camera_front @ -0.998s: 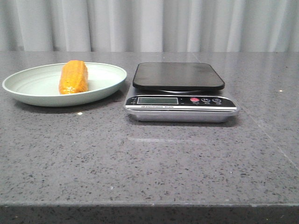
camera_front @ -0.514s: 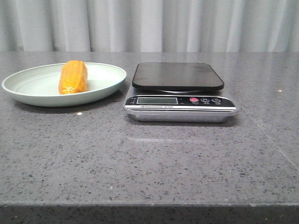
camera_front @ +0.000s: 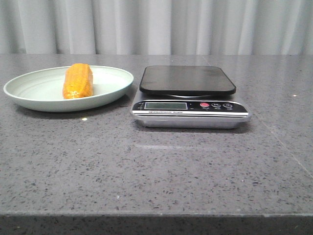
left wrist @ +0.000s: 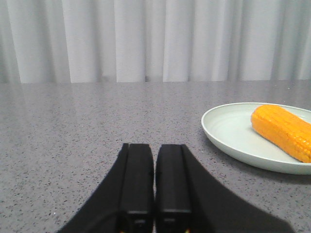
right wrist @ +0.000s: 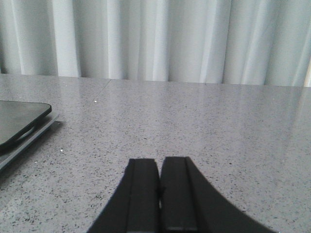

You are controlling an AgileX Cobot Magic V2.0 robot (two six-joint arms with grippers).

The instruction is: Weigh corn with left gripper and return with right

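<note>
Around everything stood the grey speckled table (camera_front: 156, 171), and behind it hung a pale pleated curtain (camera_front: 156, 24) across the whole back. On the table, a little right of the middle, sat the kitchen scale (camera_front: 190, 103), with its black weighing platform (camera_front: 188, 80) bare on top and a silver front panel that carried a small display (camera_front: 165, 105) and a red button (camera_front: 204, 105). Just beside the scale, on my left side, lay the pale green plate (camera_front: 29, 90); its rim came near the scale, but I could not tell if the two were touching. The corn (camera_front: 78, 81) lay inside this plate, flat on its side, with one blunt end turned toward the front, and nothing was holding it. My left gripper (left wrist: 154, 165) was low over the bare table, well apart from the plate, and its two black fingers (left wrist: 137, 179) were pressed together with only a thin line between them and nothing held. My right gripper (right wrist: 159, 182) was the same, its fingers (right wrist: 142, 194) closed against each other and empty, above the bare table to the right of the scale, whose corner showed at the edge of that wrist view.
</note>
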